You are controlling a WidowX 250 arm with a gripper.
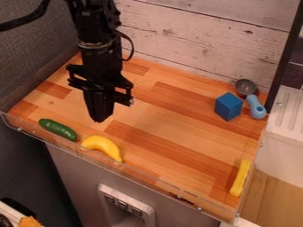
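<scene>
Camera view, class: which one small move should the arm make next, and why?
Probably ease the gripper slightly toward the banana, staying high. The banana appears nearer than the blue block, and bare counter shows between gripper and banana, so lowering straight down would likely miss it.

I can't read any text, label, brand, number or sign from where I'm watching. On the pale fitting (pixel 145 208) set in the grey front below the worktop, I see a row of small dark squares, but they are too small for me to tell whether they carry any lettering.
</scene>
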